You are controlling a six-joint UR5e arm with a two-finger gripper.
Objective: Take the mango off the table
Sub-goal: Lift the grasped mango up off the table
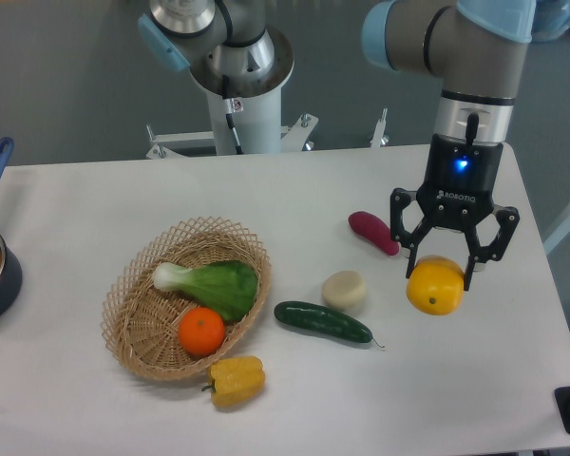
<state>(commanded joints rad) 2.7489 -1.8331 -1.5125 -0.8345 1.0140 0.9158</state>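
Matte white table [123,204]; glossy oval mango [434,288] between gripper [441,270] fingers

Evenly lit overhead view, bright and mostly sharp.

Soft, diffuse light from above falls across the white table [95,204], which reads pale grey-white without blown-out glare. Shadows are faint and short, sitting close under the woven basket [133,328] and the vegetables on the table. The mango carries a small soft highlight. A blue indicator light glows on the gripper [452,269]. Fine detail is slightly soft from low resolution; the grey background is dimmer.
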